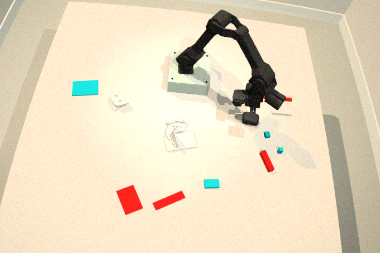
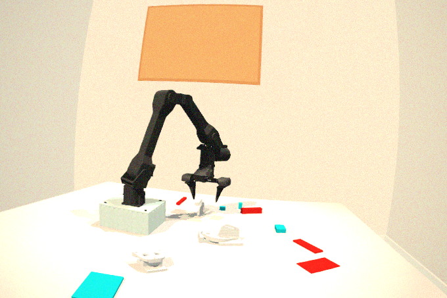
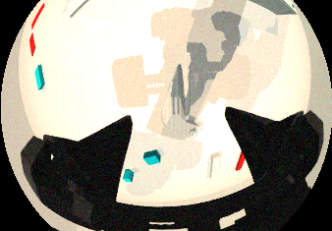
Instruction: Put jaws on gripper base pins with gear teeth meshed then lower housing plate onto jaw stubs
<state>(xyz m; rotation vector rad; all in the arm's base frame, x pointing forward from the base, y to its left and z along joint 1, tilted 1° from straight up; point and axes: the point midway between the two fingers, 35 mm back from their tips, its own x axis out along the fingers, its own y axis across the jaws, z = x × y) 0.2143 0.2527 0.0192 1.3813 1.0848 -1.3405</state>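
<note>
My gripper (image 1: pixel 245 109) (image 2: pixel 205 200) (image 3: pixel 181 115) is open and empty, pointing down above a loose white jaw (image 2: pixel 200 208) (image 3: pixel 182 127). In the wrist view this jaw lies between and below the fingertips, with its long fin pointing up the frame; in the top view it is mostly hidden by the gripper. The white gripper base (image 1: pixel 181 126) sits mid-table on a square white plate (image 1: pixel 188 142), with another curved white jaw (image 1: pixel 169 133) (image 2: pixel 228 231) at its left side; I cannot tell how it is seated. The white housing plate (image 1: pixel 118 98) (image 2: pixel 148 253) rests on a small stand at the left.
The arm stands on a pale green block (image 1: pixel 188 88) (image 2: pixel 122 217). Two small teal cubes (image 1: pixel 266 134) (image 3: pixel 152 157) and a red bar (image 1: pixel 266 161) (image 2: pixel 251 210) lie near the gripper. A thin pale bar (image 1: pixel 281 114) (image 3: pixel 214 165) lies beyond it. Flat red and teal pieces lie farther off.
</note>
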